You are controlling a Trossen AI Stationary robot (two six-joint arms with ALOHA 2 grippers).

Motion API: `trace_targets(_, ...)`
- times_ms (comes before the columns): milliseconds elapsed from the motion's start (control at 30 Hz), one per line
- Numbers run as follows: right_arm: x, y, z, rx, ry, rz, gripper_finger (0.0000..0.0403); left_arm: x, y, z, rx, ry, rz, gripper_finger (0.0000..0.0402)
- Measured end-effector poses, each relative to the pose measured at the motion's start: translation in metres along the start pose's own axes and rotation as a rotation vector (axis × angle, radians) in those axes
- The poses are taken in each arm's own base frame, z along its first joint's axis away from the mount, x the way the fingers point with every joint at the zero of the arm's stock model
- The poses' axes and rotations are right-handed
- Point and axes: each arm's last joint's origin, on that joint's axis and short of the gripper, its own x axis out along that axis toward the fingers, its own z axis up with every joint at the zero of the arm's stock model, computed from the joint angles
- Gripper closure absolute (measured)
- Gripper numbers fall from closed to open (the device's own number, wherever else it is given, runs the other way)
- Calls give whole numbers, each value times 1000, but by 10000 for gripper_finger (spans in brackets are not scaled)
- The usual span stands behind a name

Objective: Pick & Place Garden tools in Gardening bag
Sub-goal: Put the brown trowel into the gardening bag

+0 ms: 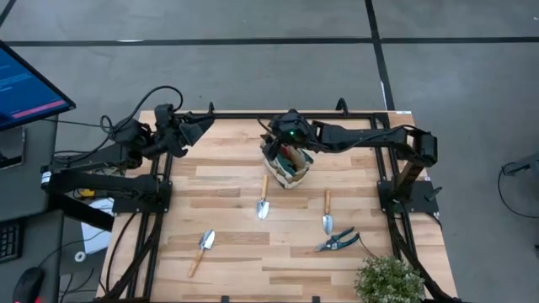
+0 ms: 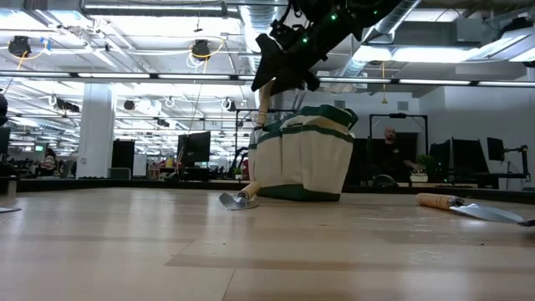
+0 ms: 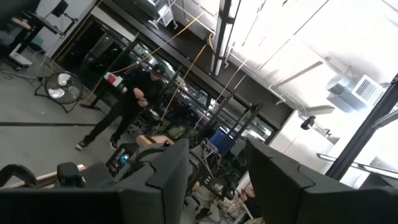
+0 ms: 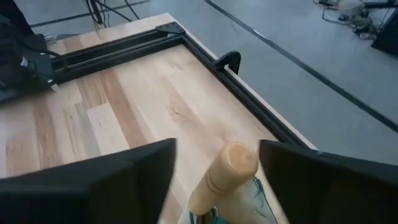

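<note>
- Your right hand [image 1: 286, 145] hovers just above the small beige canvas gardening bag with teal-green trim [image 1: 288, 171]. Its fingers stand apart on both sides of a round wooden trowel handle [image 4: 225, 177], and I see no contact with it, but the hand is closing to grip it.
- This handle sticks up out of the bag between the fingers. If you lift the hand at an angle, a finger could catch the handle and pull the tool out, or tip the bag.
- The bag is soft and light. In the low view, a trowel lies on the worktop with its handle end nearest the foot of the bag, and a push on the bag could move it.
- Still outside the bag: a wooden-handled trowel [image 1: 263, 199] just in front of the bag, a second one [image 1: 327, 212] to the front right of the bag, a third [image 1: 201, 251] well apart to the front left, and blue-handled pruning shears [image 1: 338, 242] beyond the second trowel.
- The green leafy plant [image 1: 389, 279] stands near the shears, at the worktop edge, so a reach for the shears has little room there.
- Left of the bag the wooden worktop [image 1: 227, 177] is open for moving.
- Your left hand [image 1: 187, 128] waits well left of the bag, at the back edge, with its fingers apart and nothing between them.
</note>
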Motion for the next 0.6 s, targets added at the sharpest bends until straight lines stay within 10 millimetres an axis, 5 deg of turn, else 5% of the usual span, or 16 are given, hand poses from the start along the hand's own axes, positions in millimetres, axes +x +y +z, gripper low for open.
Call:
trace_targets(167,1,-1,0,-20,5,31,342,0,0,0,0,0,0,243)
trace_targets(400,0,-5,3,-10,-10,18,339,0,0,0,0,5,-9,243)
trace_targets(600,-30,-8,30,-5,-133,30,339,0,0,0,0,4,-10,243)
